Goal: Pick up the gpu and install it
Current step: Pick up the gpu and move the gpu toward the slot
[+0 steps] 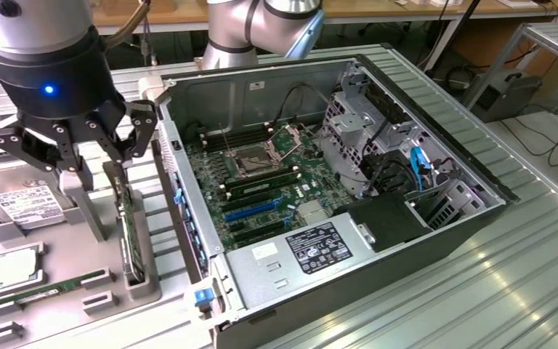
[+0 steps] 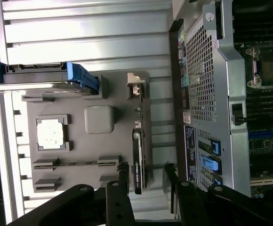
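Claw open, one finger on each side of the gpu. The gpu stands on edge in the grey holder, at the exterior view's left of the open case. Best: descend straight and centred, clamp the flat faces.

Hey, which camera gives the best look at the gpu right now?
The wrist view: the gpu stands on edge in the grey holder, its length clear, framed by the open gripper. The exterior view gives a thin dark sliver.
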Robot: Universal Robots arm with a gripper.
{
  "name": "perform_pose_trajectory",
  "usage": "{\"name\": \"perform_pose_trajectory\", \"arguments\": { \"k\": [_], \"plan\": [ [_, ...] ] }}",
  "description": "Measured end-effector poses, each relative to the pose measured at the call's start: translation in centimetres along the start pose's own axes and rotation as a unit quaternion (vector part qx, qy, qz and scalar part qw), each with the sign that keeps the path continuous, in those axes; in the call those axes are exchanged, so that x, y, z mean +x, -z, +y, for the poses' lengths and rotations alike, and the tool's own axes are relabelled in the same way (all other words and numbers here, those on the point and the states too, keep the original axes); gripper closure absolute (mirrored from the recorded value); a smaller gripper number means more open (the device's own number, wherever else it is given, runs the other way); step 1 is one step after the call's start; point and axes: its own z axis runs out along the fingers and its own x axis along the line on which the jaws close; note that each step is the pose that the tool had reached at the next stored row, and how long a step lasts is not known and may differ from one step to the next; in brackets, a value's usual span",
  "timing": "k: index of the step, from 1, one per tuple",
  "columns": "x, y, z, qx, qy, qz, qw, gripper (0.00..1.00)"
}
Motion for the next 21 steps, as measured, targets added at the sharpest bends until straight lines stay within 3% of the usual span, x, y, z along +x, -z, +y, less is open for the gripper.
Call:
{"name": "perform_pose_trajectory", "arguments": {
  "k": [4,21],
  "plan": [
    [0.6,-1.04,-0.26,-0.0001,0.0,-0.0008,1.0,0.58],
    [0.7,-4.47,-0.39,0.0,-0.005,-0.002,1.0,0.58]
  ]
}}
